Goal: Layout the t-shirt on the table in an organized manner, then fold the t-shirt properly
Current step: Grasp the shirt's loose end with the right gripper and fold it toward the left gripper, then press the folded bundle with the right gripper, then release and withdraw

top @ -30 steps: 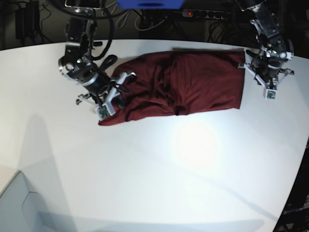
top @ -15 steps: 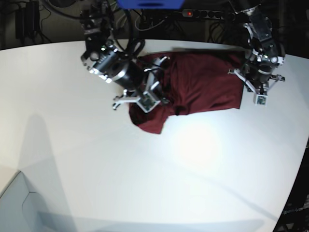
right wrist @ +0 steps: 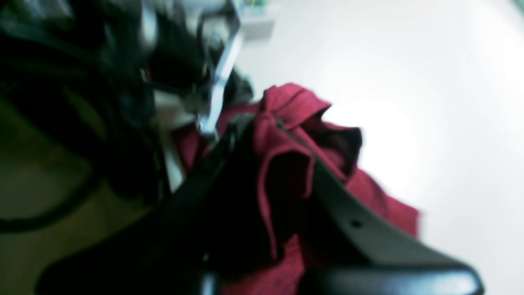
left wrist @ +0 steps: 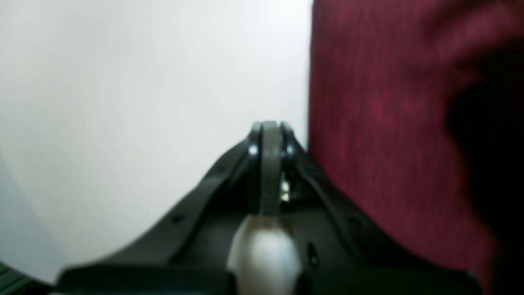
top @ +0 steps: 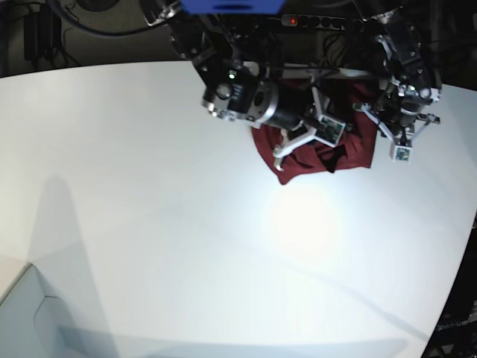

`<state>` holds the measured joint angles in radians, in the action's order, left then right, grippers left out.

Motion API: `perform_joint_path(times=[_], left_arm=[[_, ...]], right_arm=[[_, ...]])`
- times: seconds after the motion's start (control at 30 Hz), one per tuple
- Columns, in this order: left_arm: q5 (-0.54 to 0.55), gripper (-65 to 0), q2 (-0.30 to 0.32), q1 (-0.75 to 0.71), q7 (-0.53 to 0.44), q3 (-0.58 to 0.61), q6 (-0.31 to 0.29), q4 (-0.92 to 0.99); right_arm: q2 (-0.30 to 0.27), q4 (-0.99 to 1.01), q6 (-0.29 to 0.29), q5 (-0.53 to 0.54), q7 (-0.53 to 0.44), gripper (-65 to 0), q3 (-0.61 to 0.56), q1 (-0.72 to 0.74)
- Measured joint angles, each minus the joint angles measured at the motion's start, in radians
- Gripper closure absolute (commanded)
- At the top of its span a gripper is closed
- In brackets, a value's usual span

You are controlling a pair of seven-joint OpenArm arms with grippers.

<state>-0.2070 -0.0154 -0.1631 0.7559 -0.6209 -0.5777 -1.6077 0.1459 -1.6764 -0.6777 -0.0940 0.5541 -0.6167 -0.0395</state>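
Base view: the shirt (top: 350,149) is now sitting bunched at the table's (top: 149,224) far edge, right of centre, where a second ago it was lying spread wide. The right gripper (right wrist: 266,123) is clamping a fold of fabric and has swept it across onto the other half, so a fold-over is under way, though the heap is looking crumpled rather than neat. The left gripper (left wrist: 268,135) is pressed shut on nothing, hovering over bare table just beside the shirt's edge.

Glare whitens the table (top: 298,224); both wrist views seem motion-blurred.
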Motion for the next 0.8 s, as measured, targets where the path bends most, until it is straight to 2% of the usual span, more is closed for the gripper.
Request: perform_joint_path(times=[0.2,0.4,0.5,0.57,0.67,0.8], left_arm=[[-0.006,0.0,-0.024,-0.022,0.015,-0.037,-0.01,-0.035],[-0.017,0.0,-0.066,-0.044,0.065,-0.093,-0.011,-0.122],[-0.014,0.0,-0.077,-0.045,0.134,-0.129,-0.014,-0.198],[-0.019,0.0,-0.076,-0.045,0.176,-0.131,-0.014,-0.24],[0.033,0.0,-0.076,-0.05,0.198,-0.13,-0.015,-0.269],[0.051,0.0,-0.07,-0.053,0.235,-0.131,-0.017,-0.27]], right_arm=[[-0.004,0.122,0.002,-0.003,-0.118,0.0,-0.01,0.042],[-0.004,0.136,0.002,-0.003,-0.13,0.0,-0.011,0.044],[-0.005,0.137,0.001,-0.003,-0.13,0.0,-0.011,0.057],[-0.005,0.153,0.001,0.035,-0.128,0.0,-0.011,0.086],[-0.003,0.182,0.001,0.137,-0.134,0.0,-0.013,0.154],[-0.002,0.246,0.002,0.183,-0.135,0.0,-0.013,0.222]])
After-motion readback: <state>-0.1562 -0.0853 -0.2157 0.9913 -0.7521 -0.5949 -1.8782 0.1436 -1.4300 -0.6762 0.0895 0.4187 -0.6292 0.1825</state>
